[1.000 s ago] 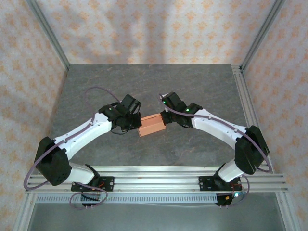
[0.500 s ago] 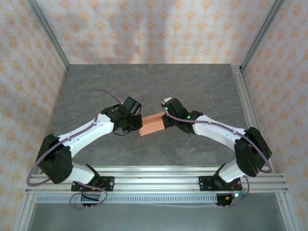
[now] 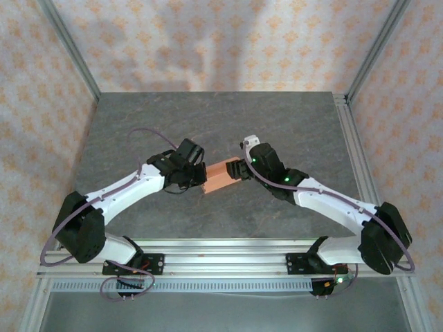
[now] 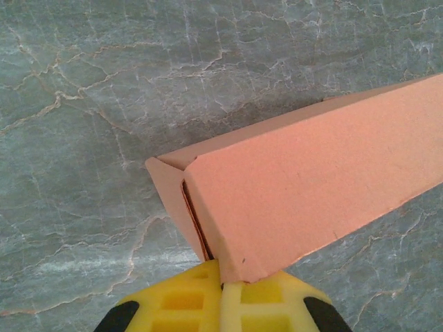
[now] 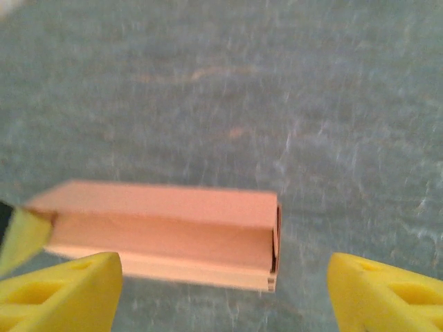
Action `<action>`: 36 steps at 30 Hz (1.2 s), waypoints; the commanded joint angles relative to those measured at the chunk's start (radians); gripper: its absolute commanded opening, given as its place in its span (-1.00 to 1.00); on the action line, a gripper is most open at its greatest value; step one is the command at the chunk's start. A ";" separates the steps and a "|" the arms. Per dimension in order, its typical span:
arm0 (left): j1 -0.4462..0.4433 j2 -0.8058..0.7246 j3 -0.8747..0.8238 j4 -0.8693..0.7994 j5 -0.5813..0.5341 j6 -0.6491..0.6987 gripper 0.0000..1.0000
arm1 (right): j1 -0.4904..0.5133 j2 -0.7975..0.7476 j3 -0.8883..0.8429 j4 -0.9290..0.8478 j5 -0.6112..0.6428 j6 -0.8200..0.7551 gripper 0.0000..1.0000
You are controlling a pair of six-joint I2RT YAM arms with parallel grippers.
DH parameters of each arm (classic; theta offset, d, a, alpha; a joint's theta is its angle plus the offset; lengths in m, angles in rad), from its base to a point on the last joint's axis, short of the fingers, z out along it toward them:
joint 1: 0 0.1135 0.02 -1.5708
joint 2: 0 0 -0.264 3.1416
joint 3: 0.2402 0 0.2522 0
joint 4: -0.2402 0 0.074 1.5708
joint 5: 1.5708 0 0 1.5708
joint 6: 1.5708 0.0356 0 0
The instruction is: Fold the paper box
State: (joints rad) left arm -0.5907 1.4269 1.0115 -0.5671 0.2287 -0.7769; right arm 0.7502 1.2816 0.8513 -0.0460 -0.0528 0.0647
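Note:
The paper box (image 3: 223,176) is a folded salmon-orange oblong held slantwise above the middle of the table. My left gripper (image 3: 198,177) is at its left end. In the left wrist view the yellow pads (image 4: 187,304) press together on the lower corner of the paper box (image 4: 311,180), beside an end flap with a narrow slit. My right gripper (image 3: 243,169) is at the box's right end and stands open. Its yellow fingertips (image 5: 69,287) sit wide apart on either side of the paper box (image 5: 166,232), touching nothing.
A grey marble-patterned tabletop (image 3: 208,124) lies under the arms, with patterned walls behind and at both sides. An aluminium rail (image 3: 221,259) runs along the near edge and a metal frame (image 3: 353,145) along the right side.
My right gripper has opened and let go of the box's right end, and the right arm has swung higher and to the right. The left gripper stays shut on the box.

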 commanded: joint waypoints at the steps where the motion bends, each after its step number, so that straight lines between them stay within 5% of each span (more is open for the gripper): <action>1: 0.002 0.051 -0.028 -0.082 0.002 0.024 -1.00 | 0.003 0.060 0.044 0.038 0.096 0.097 0.58; 11: 0.002 0.015 -0.013 -0.084 0.046 0.040 -0.96 | 0.003 0.214 0.066 -0.014 0.152 0.195 0.54; 19: 0.000 -0.024 0.050 -0.105 0.154 0.089 -0.19 | 0.003 0.249 0.055 -0.049 0.168 0.223 0.53; 28: 0.007 -0.115 0.028 -0.006 0.119 0.038 0.35 | 0.003 0.280 0.047 -0.055 0.143 0.225 0.51; 36: 0.046 -0.036 -0.010 0.089 0.064 -0.057 0.37 | 0.003 0.278 0.035 -0.057 0.124 0.217 0.50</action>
State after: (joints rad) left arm -0.5579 1.3537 1.0183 -0.5323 0.3305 -0.7883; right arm 0.7502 1.5364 0.9154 -0.0452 0.0719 0.2848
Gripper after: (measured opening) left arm 0.689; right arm 0.750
